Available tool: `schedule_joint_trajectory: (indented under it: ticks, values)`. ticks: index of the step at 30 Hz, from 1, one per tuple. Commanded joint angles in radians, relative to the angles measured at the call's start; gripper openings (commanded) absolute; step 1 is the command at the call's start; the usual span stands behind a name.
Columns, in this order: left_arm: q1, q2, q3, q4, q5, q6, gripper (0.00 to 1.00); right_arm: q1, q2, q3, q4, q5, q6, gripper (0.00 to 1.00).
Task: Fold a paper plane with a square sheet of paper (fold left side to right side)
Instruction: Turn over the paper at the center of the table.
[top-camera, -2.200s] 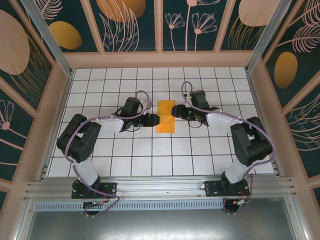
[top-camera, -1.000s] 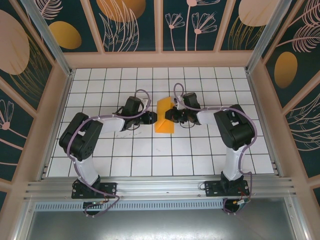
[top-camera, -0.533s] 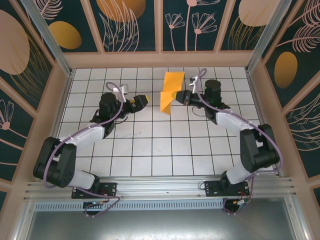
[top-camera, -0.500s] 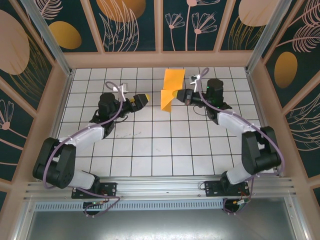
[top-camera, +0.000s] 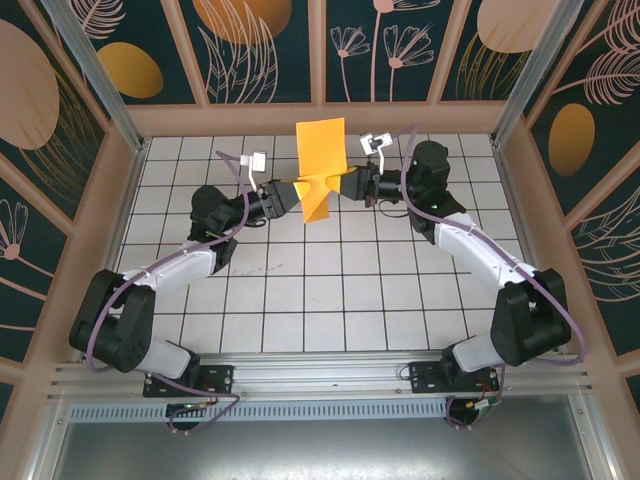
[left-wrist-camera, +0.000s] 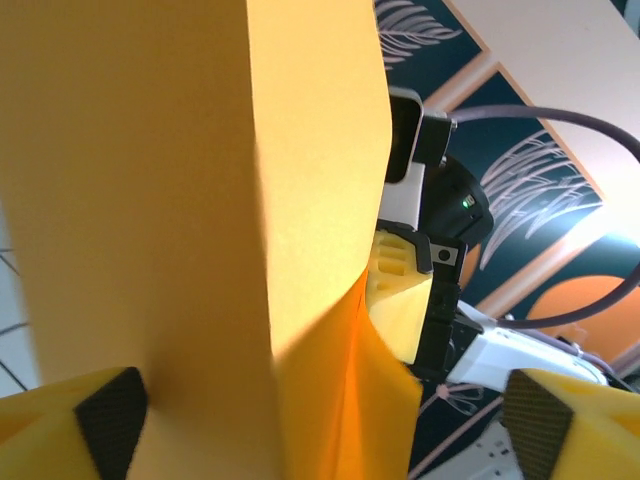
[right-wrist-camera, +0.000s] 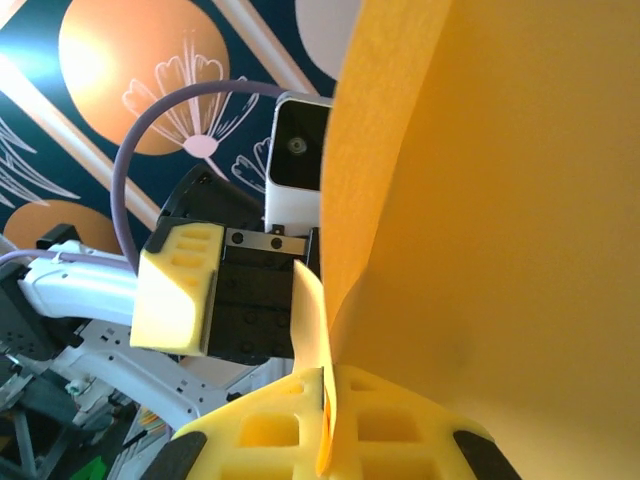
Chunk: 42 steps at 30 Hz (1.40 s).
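The orange-yellow sheet of paper (top-camera: 322, 150) hangs in the air over the back of the table, partly folded, with a flap drooping below it. My right gripper (top-camera: 348, 184) is shut on its right lower edge; in the right wrist view the yellow fingers (right-wrist-camera: 400, 430) pinch the paper (right-wrist-camera: 500, 200) at the right gripper (right-wrist-camera: 325, 420). My left gripper (top-camera: 298, 190) stands open at the sheet's left side. In the left wrist view the paper (left-wrist-camera: 200, 200) sits between the spread fingers (left-wrist-camera: 560, 420) of the left gripper (left-wrist-camera: 320, 415).
The white grid-tiled table (top-camera: 320, 300) lies below both raised arms. Dark floral walls (top-camera: 260, 50) with wooden frames close in the back and sides. Metal posts (top-camera: 95, 70) stand at the back corners, and an aluminium rail (top-camera: 320, 375) runs along the front.
The right gripper has lifted the paper off the table and carried it up and leftward. The left gripper opened, swung away, then came back to straddle the sheet's left side.
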Motion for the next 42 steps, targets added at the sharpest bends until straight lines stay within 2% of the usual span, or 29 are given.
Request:
schedule_joint_trajectory:
  ticks: [1,8,11,14,17,19,22,24,26,28,31,34,36,42]
  values:
    - [-0.008,0.005,0.032,0.074,0.036,-0.017,0.85,0.006,-0.019,0.024,0.093,-0.043,0.037,0.0]
    - [-0.012,-0.02,0.023,0.089,0.026,0.001,0.48,0.005,-0.023,-0.002,0.129,-0.039,0.088,0.01]
    - [-0.013,-0.03,0.02,0.072,0.023,0.015,0.34,0.001,-0.026,-0.01,0.109,-0.029,0.086,0.04]
    - [-0.013,-0.044,0.022,0.018,0.016,0.056,0.21,-0.005,-0.033,-0.017,0.073,-0.01,0.068,0.12]
    - [-0.012,-0.064,0.026,-0.076,-0.003,0.116,0.06,-0.02,-0.045,-0.018,-0.015,0.025,0.019,0.22]
    - [-0.014,-0.082,0.033,-0.17,-0.026,0.177,0.02,-0.036,-0.06,-0.01,-0.128,0.076,-0.044,0.29]
    - [-0.026,-0.125,0.08,-0.492,-0.121,0.377,0.0,-0.069,-0.096,0.022,-0.393,0.259,-0.19,0.43]
    - [-0.062,-0.15,0.145,-0.789,-0.278,0.571,0.0,-0.096,-0.117,0.041,-0.562,0.464,-0.253,0.49]
    - [-0.108,-0.152,0.206,-1.008,-0.454,0.692,0.0,-0.122,-0.141,0.035,-0.665,0.675,-0.279,0.55]
    - [-0.165,-0.137,0.26,-1.187,-0.685,0.754,0.0,-0.138,-0.164,0.013,-0.752,0.941,-0.267,0.64]
    - [-0.276,-0.069,0.342,-1.419,-1.053,0.777,0.0,-0.182,-0.202,-0.053,-0.8,1.165,-0.231,0.76]
    - [-0.364,0.022,0.409,-1.598,-1.341,0.695,0.0,-0.218,-0.243,-0.13,-0.787,1.258,-0.205,0.89]
    - [-0.411,0.084,0.459,-1.713,-1.489,0.622,0.0,-0.227,-0.264,-0.164,-0.787,1.301,-0.192,0.96]
    - [-0.495,0.352,0.636,-2.09,-1.733,0.384,0.0,-0.231,-0.291,-0.203,-0.793,1.348,-0.196,0.99]
